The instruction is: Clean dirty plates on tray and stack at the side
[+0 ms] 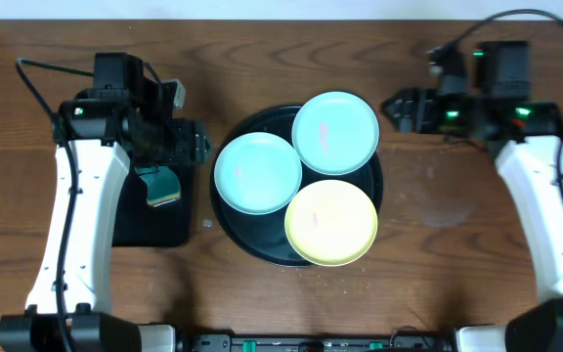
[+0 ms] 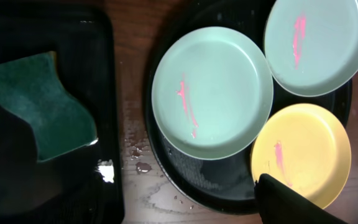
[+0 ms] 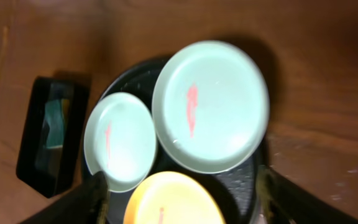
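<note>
The round black tray sits mid-table with three plates on it. A mint plate lies at its left, a second mint plate at its top right, and a yellow plate at the front. Each has a pink smear, as the left wrist view shows on the mint plate and the yellow plate. My left gripper is open and empty, left of the tray. My right gripper is open and empty, right of the top mint plate, its fingers wide apart.
A rectangular black tray lies left of the round tray, under my left arm. A green sponge rests in it. Water drops wet the wood between the two trays.
</note>
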